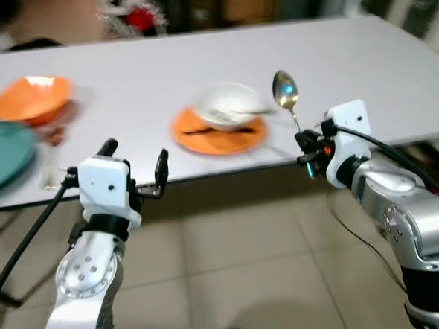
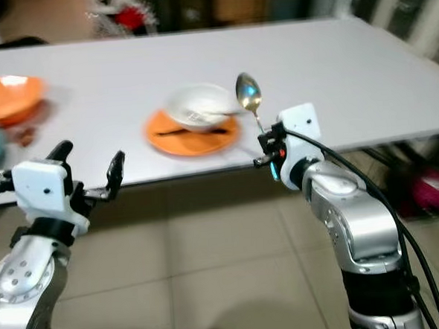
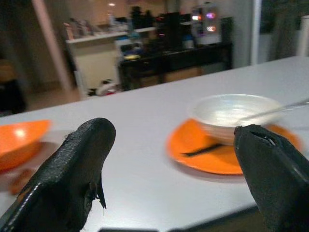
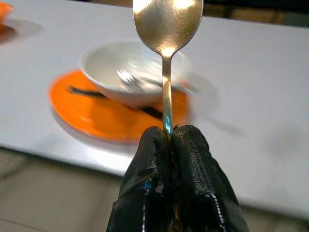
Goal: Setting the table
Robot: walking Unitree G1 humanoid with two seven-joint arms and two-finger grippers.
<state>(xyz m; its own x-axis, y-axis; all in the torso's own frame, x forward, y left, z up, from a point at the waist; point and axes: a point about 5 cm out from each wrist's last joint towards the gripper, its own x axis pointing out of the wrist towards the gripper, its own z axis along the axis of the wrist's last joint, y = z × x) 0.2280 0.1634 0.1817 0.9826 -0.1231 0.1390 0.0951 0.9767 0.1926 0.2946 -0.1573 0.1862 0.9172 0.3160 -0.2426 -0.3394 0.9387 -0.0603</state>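
Spoon (image 4: 167, 29) held upright, bowl at 12 o'clock above the right gripper (image 1: 306, 150), thin handle pinched between black fingers (image 4: 200, 183) pressed tight together, just off the near table edge and not yet over the setting. Polished metal, oval bowl with a brassy sheen, slim straight neck; smooth and slippery by the look, so likely to twist in the grip if knocked. At roughly 10 o'clock from the spoon, near but apart, white bowl (image 1: 229, 106) seated on an orange plate (image 1: 219, 135) close to the table's front edge: bowl glossy and round with thick walls, plate flat and matte-bright, a dark slender piece lying across it under the bowl, and a fork-like utensil resting inside the bowl, blurred. Step in hand, as judged: carrying the spoon in to lay beside this setting. Next move calls for reaching forward over the table (image 1: 198, 61), tipping the spoon down flat, and releasing beside the plate without clipping bowl or rim. Left gripper (image 1: 134, 170) at 9 o'clock of the plate, level with the table edge, rubbery textured fingers (image 3: 72, 169) spread wide apart, nothing between. Farther out at the table's left end, an orange bowl (image 1: 30, 98), shallow and glossy, and a teal plate (image 1: 2, 152) partly cut off. Tabletop pale grey, smooth and matte; tiled floor below.
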